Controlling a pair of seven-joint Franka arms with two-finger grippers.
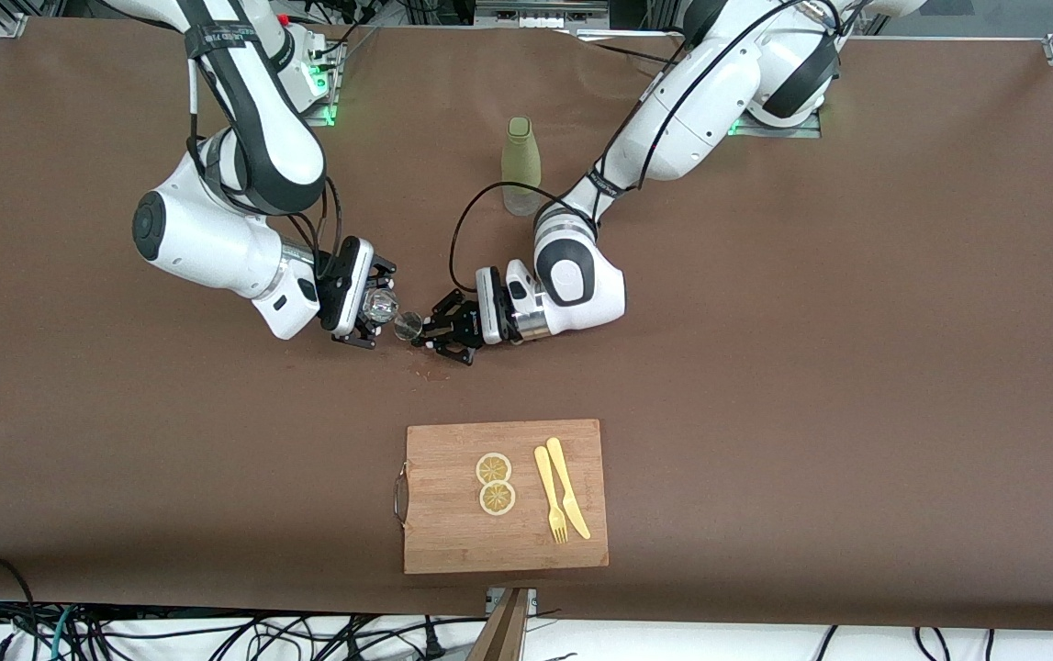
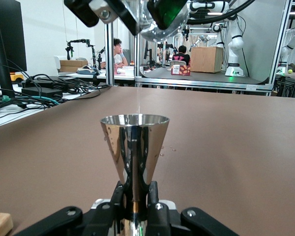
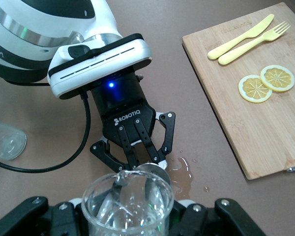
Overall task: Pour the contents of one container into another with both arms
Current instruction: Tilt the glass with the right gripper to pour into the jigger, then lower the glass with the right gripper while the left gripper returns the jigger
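My right gripper (image 1: pixel 366 319) is shut on a clear glass beaker (image 1: pixel 381 305), tipped over the table's middle. In the right wrist view the beaker (image 3: pixel 128 204) fills the space between the right gripper's (image 3: pixel 129 220) fingers, its spout over a shiny metal jigger (image 3: pixel 155 171). My left gripper (image 1: pixel 439 332) is shut on that jigger (image 1: pixel 408 324), held upright. In the left wrist view the left gripper (image 2: pixel 136 190) clamps the jigger (image 2: pixel 134 142) at its narrow waist. The tilted beaker (image 2: pixel 157 19) hangs above, and a thin stream (image 2: pixel 137 101) falls into the cup.
A small puddle (image 3: pixel 182 174) lies on the brown table under the jigger. A pale green bottle (image 1: pixel 520 165) stands near the arms' bases. Nearer the front camera, a wooden cutting board (image 1: pixel 503 546) carries two lemon slices (image 1: pixel 494 468), a yellow fork (image 1: pixel 549 496) and knife (image 1: pixel 567 487).
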